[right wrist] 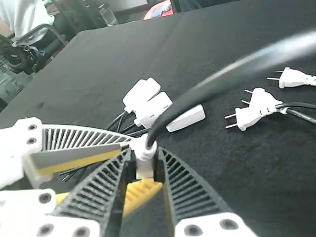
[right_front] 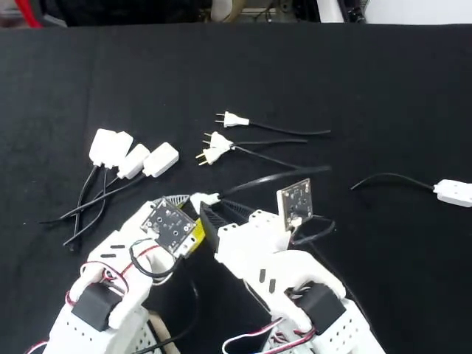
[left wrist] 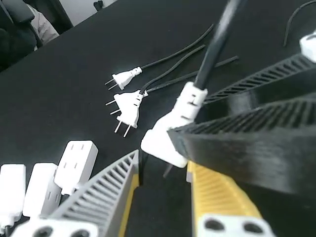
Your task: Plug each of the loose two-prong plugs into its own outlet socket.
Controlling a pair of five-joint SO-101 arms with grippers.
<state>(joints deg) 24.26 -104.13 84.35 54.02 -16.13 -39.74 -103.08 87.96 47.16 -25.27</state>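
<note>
Everything is placed relative to the plug that is already gripped.

Farthest to its left, four white outlet sockets [right_front: 133,156] lie bunched on the black table [right_front: 369,88], their thin dark cords trailing toward me. None has a plug in it.

Just left of the gripped plug sits the left gripper [left wrist: 160,180], its jaws spread and holding nothing. The plug's metal prongs point into that gap, but I cannot tell whether they touch either finger.

The gripped plug [right_front: 204,198] is white and two-pronged, and its long axis runs roughly left to right, prongs leftward. Its black cord [right_front: 273,177] leaves to the right.

Immediately right of it, the right gripper [right wrist: 143,165] pinches the plug body between its black ribbed fingers, clamped firmly.

Beyond the gripped plug and slightly right, three loose plugs [right_front: 219,139] lie near one another, prongs also leftward.

Far to the right, well apart, a fifth socket [right_front: 453,192] rests near the table edge.

I judge that the coming move depends on this: the nearest socket lies up and to the left of the prongs, well off the plug's axis, and my left arm is the nearer one to steady or fetch it.
</note>
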